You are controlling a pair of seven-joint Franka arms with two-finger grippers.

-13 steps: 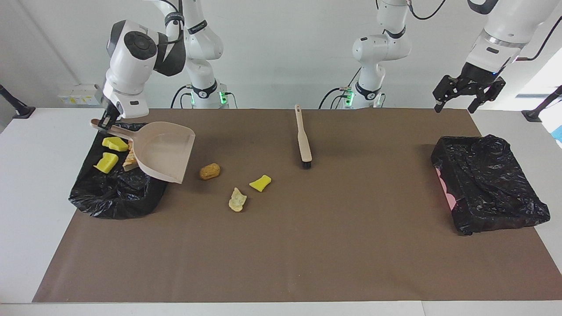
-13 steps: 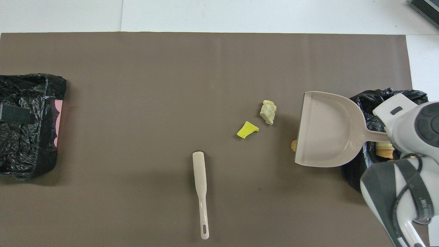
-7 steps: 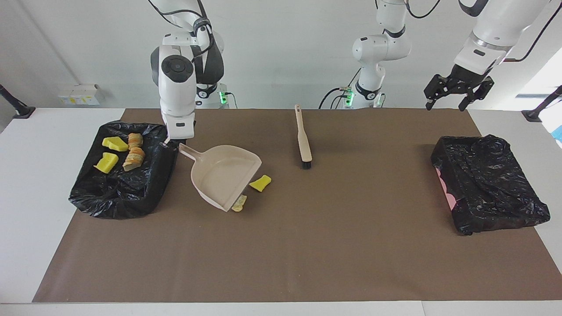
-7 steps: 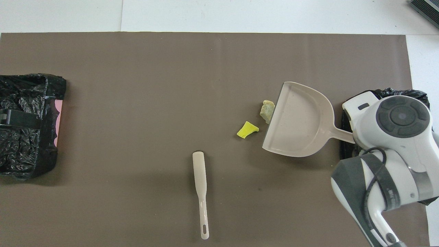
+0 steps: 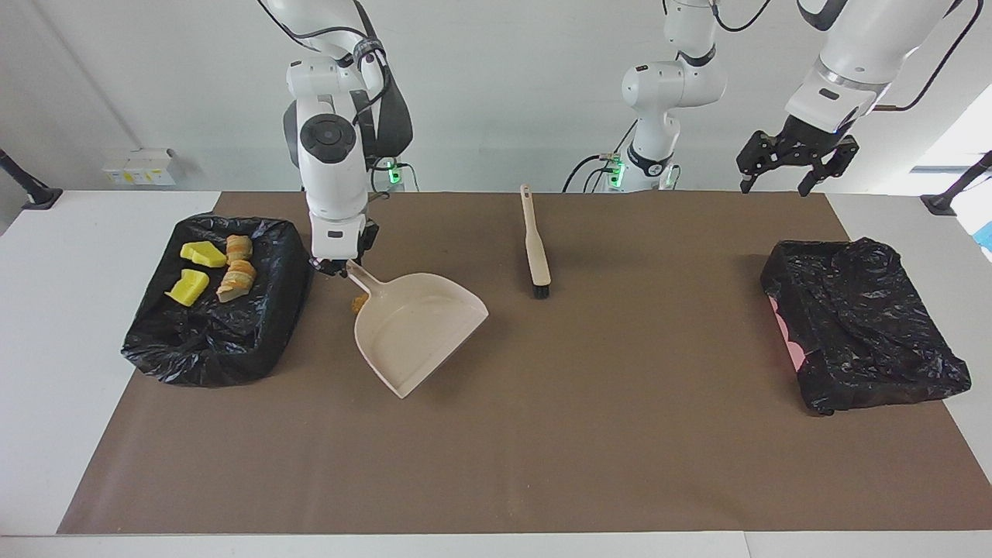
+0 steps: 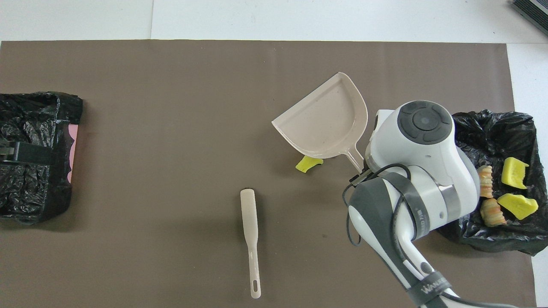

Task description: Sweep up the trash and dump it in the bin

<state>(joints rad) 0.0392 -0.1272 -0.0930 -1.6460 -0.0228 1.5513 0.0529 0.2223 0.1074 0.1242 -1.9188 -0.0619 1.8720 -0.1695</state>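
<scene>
Trash (image 5: 208,271) sits partly in the black-lined bin (image 5: 256,349) at the right arm's end of the desk (image 5: 542,465), four pieces there, one yellow scrap (image 6: 307,163) peeking out under the dustpan (image 5: 415,329). Right hand (image 5: 341,266) grips the dustpan handle, pan raised over the mat; left hand (image 5: 790,159) waits spread wide above the desk's other end. Scraps look light, soft, spongy (likely to roll or bounce), better swept with the brush (image 5: 535,244) than pinched.

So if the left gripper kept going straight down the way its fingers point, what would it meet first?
The left gripper hangs in the air, and below it the black-lined bin on its side looks first in line; depth is uncertain.
</scene>
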